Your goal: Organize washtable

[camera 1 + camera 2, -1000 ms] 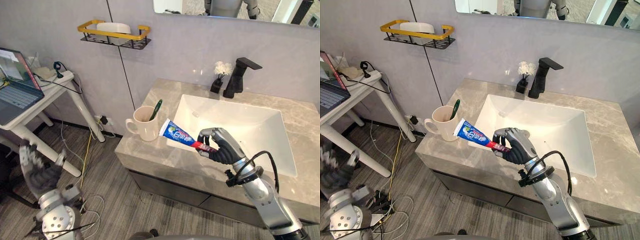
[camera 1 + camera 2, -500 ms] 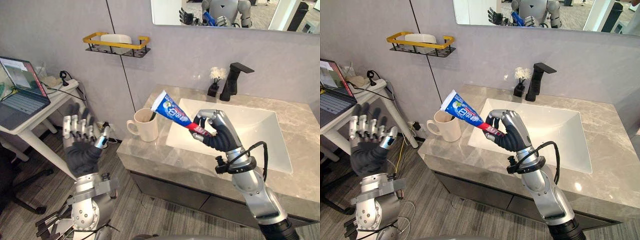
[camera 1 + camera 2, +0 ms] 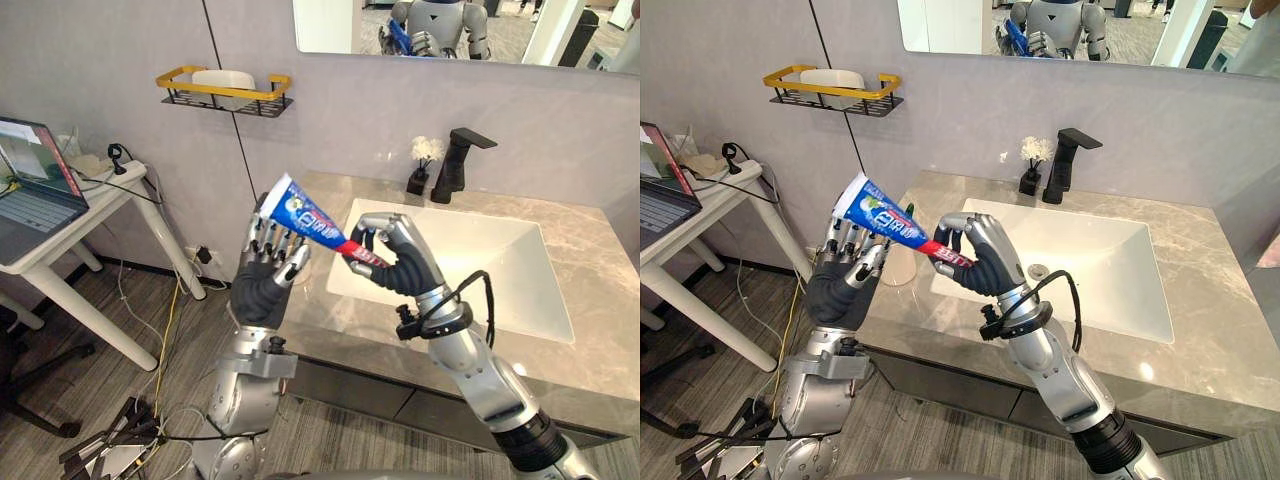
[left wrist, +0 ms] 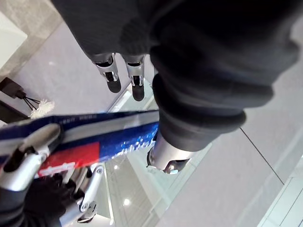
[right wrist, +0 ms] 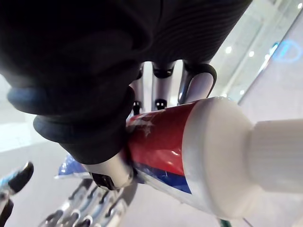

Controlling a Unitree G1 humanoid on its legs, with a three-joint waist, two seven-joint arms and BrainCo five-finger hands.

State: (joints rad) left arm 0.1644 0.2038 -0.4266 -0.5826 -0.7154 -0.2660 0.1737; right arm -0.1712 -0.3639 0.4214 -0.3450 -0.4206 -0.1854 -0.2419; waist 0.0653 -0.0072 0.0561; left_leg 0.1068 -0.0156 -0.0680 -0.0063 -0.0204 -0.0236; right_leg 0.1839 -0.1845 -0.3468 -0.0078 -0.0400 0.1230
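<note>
Since the blue, white and red plastic toothpaste tube (image 3: 312,216) is light, glossy and soft-walled, I judge it safest gripped at its stiff shoulder by the white cap (a mid-body squeeze would dent it and let it slide). It is held in the air, near and left of the basin, with its crimped end up and to the left. The right hand (image 3: 402,270) has its fingers and thumb curled round the red band at the cap end. The left hand (image 3: 262,288) stands just left, fingers straight and spread by the crimped end; I cannot tell whether they touch it. Farther right lies the white rectangular sink (image 3: 510,260) in the grey marble washtable (image 3: 605,270).
</note>
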